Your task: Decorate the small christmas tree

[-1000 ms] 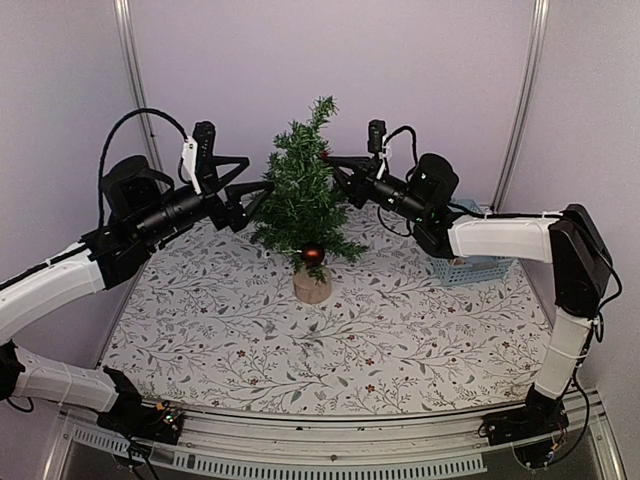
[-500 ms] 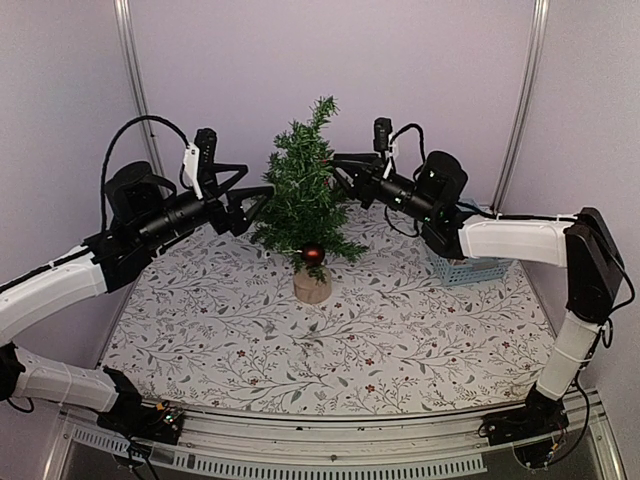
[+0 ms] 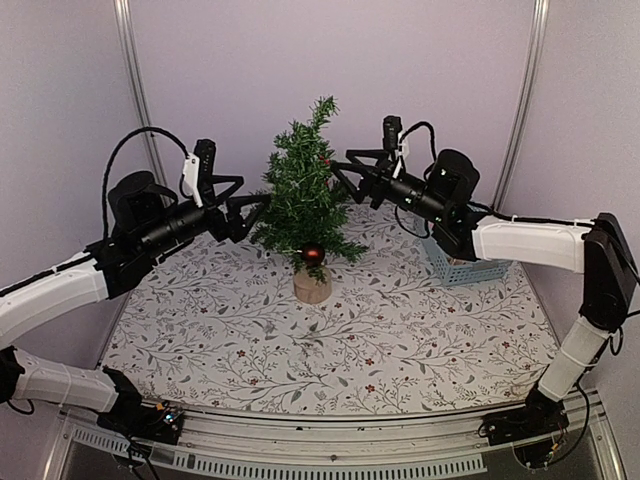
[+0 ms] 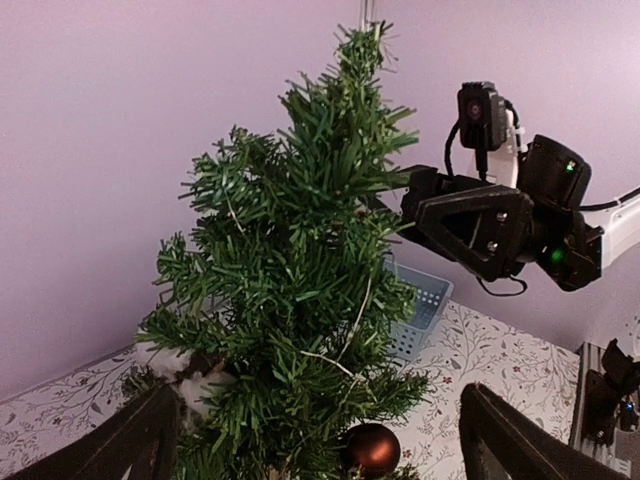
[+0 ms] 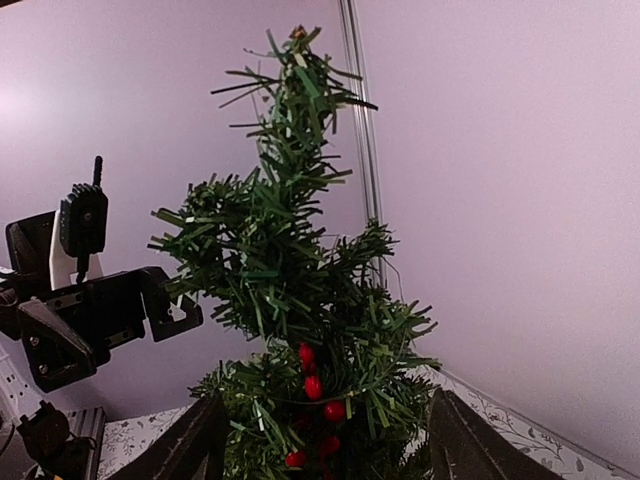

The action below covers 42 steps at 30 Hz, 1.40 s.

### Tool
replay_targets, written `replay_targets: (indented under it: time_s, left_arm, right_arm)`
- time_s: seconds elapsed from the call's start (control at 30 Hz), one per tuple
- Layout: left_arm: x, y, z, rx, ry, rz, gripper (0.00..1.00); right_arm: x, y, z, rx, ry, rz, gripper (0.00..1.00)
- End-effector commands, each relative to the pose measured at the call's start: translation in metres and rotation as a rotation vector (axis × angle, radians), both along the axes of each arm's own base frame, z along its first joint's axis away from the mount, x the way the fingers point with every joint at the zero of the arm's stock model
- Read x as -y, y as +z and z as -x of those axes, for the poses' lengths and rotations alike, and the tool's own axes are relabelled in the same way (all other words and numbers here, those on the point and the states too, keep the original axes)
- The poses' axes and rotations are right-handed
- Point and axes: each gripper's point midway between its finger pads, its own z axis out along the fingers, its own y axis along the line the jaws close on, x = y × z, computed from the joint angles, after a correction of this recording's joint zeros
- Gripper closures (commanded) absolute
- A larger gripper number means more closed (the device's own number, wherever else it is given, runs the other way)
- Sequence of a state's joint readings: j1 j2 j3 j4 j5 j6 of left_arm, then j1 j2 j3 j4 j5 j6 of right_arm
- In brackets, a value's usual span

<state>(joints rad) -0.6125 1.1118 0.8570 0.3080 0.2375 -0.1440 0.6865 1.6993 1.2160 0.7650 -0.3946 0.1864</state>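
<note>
The small christmas tree (image 3: 303,205) stands upright on its stump toward the back of the patterned table (image 3: 400,340), carrying a dark red bauble (image 3: 313,254) low in front and red berries (image 5: 312,385) on its right side. My left gripper (image 3: 255,212) sits at the tree's left flank, jaws fully spread, gripping nothing. My right gripper (image 3: 338,180) sits at the upper right, jaws parted either side of the berry branches, with a blue basket (image 3: 465,268) under that arm.

One small christmas tree (image 3: 303,200), one table (image 3: 400,340), one red bauble (image 3: 312,254), one blue basket (image 3: 462,268), one berry cluster (image 5: 312,387); left end effector (image 3: 255,215) plus right end effector (image 3: 338,180) makes two.
</note>
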Motion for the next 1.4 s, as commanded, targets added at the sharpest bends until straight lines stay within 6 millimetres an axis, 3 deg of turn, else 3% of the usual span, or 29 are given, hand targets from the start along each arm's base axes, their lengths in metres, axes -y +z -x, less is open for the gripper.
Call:
replay_targets:
  time_s: [0.0,0.1,0.2,0.37,0.47,0.5,0.6,0.73,1.03,1.37]
  left_arm:
    - [-0.017,-0.013,-0.004,-0.053,0.065,0.045,0.01]
    - [-0.025,-0.039,-0.003,-0.112,0.097,0.058,0.01]
    - [-0.034,-0.065,-0.003,-0.171,0.141,0.064,0.01]
    - [-0.048,-0.103,0.004,-0.257,0.191,0.109,0.04]
    - [-0.051,-0.127,0.009,-0.33,0.194,0.162,0.08]
    - [-0.051,-0.136,0.011,-0.365,0.19,0.184,0.1]
    - [-0.051,-0.163,0.016,-0.44,0.186,0.228,0.16]
    - [-0.047,-0.184,0.018,-0.487,0.203,0.243,0.22]
    - [-0.029,-0.222,0.011,-0.599,0.211,0.251,0.26]
    - [-0.017,-0.24,0.005,-0.662,0.189,0.275,0.28]
  right_arm:
    - [0.028,0.013,0.005,-0.005,-0.043,-0.012,0.26]
    - [0.055,0.007,-0.005,-0.059,-0.077,-0.019,0.25]
    - [0.078,-0.014,-0.02,-0.16,-0.108,-0.011,0.25]
    - [0.106,-0.068,-0.049,-0.368,-0.154,0.004,0.26]
    - [0.109,-0.103,-0.066,-0.478,-0.145,0.034,0.29]
    - [0.107,-0.121,-0.073,-0.524,-0.133,0.052,0.31]
    - [0.094,-0.149,-0.083,-0.596,-0.077,0.08,0.35]
    - [0.073,-0.195,-0.095,-0.708,0.021,0.104,0.41]
    - [0.024,-0.241,-0.106,-0.801,0.16,0.121,0.46]
    - [-0.023,-0.291,-0.099,-0.877,0.245,0.161,0.51]
